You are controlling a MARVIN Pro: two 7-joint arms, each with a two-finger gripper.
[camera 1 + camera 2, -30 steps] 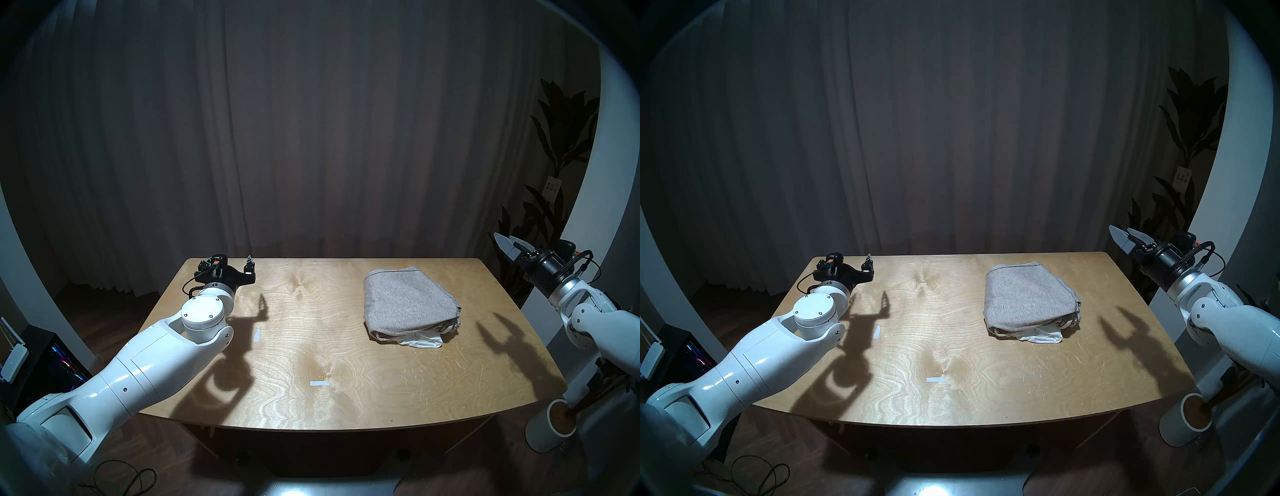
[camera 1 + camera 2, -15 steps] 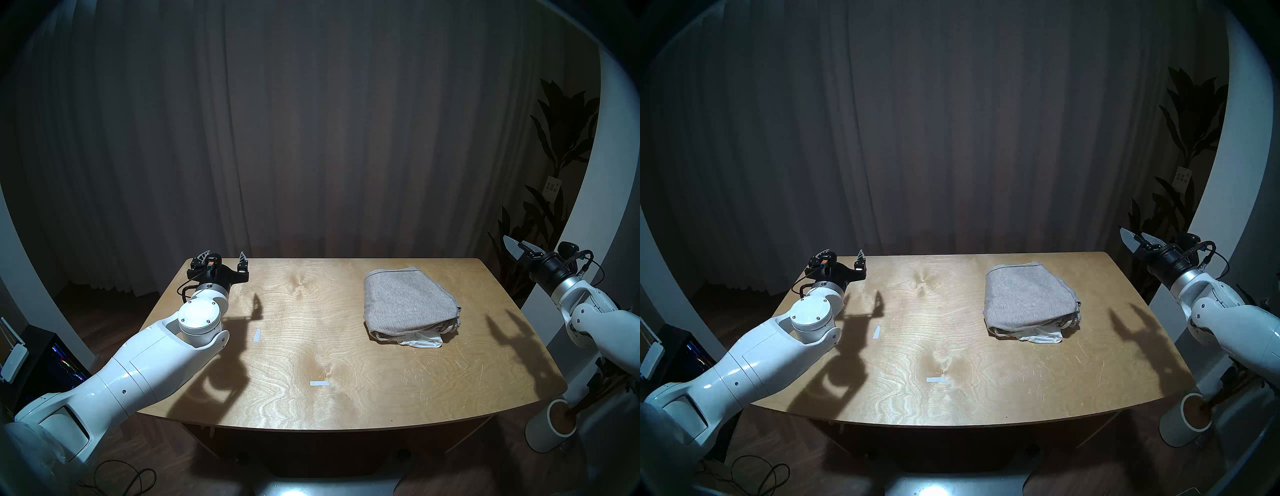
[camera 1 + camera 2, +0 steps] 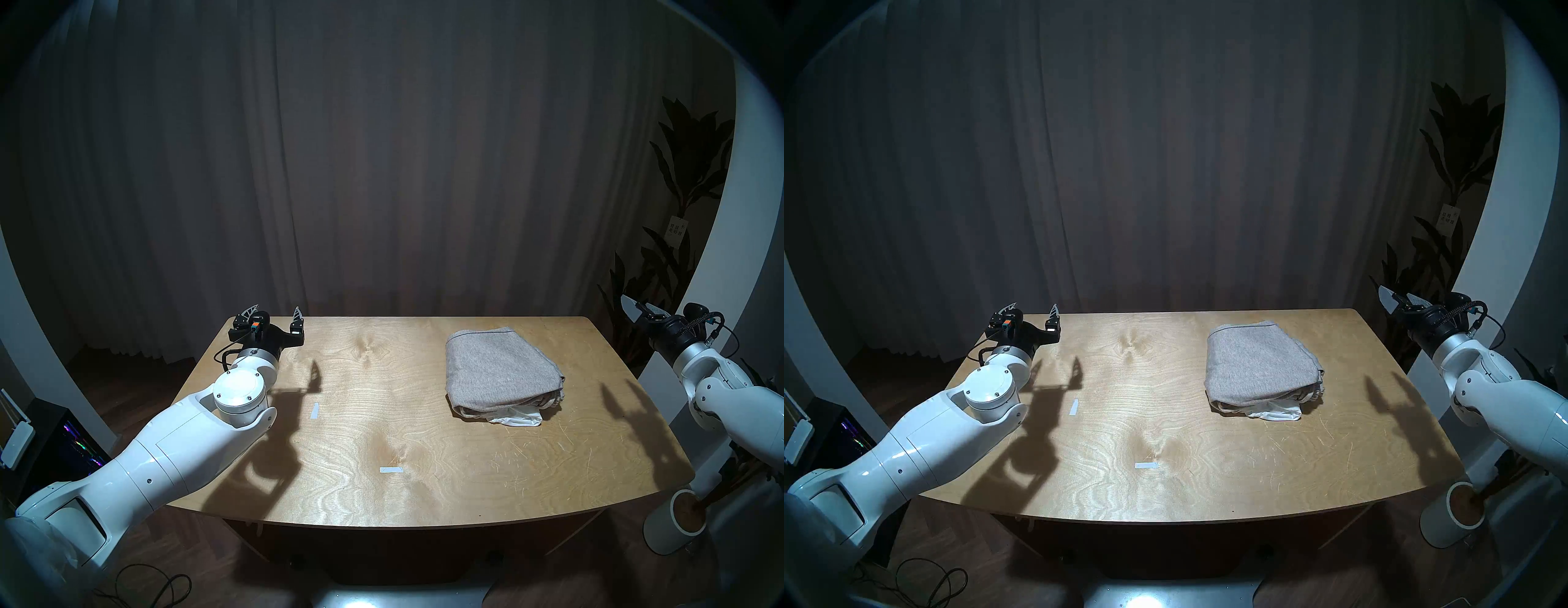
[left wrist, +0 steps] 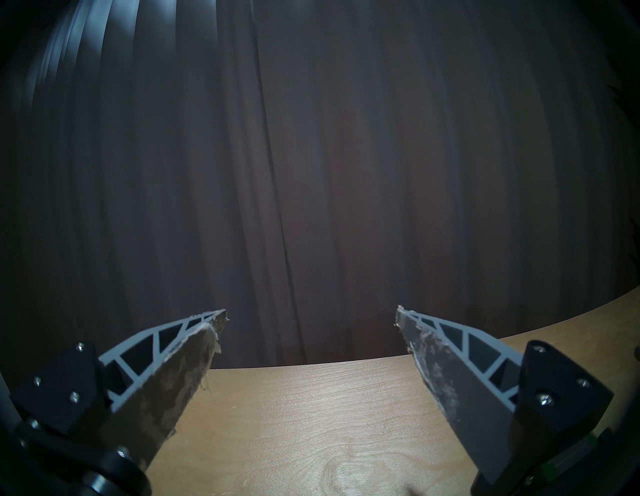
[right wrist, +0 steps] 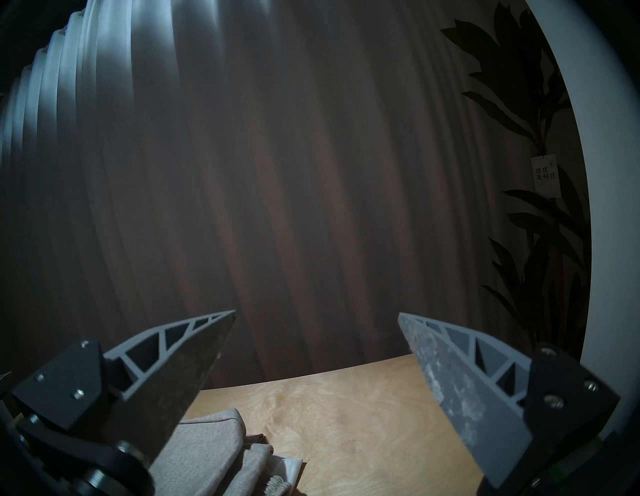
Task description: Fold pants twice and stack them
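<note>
The grey-beige pants (image 3: 500, 373) (image 3: 1259, 369) lie folded on the right half of the wooden table (image 3: 403, 424). White shorts (image 3: 519, 418) (image 3: 1278, 412) peek out from under their near edge. My left gripper (image 3: 275, 312) (image 3: 1034, 310) (image 4: 311, 313) hovers open and empty over the table's far left corner, well away from the stack. My right gripper (image 3: 638, 306) (image 3: 1397, 297) (image 5: 316, 314) is open and empty beyond the far right corner. In the right wrist view the pants (image 5: 207, 460) and shorts (image 5: 291, 467) show at the lower left.
Two pale tape marks (image 3: 314, 411) (image 3: 391, 469) are stuck to the tabletop. A dark curtain hangs behind the table. A tall plant (image 3: 679, 191) stands at the back right, and a white cylinder pot (image 3: 674, 522) is on the floor by the right front corner.
The left gripper has barely moved over the far left corner. The right gripper has moved right, away from the table. The stack has not moved.
</note>
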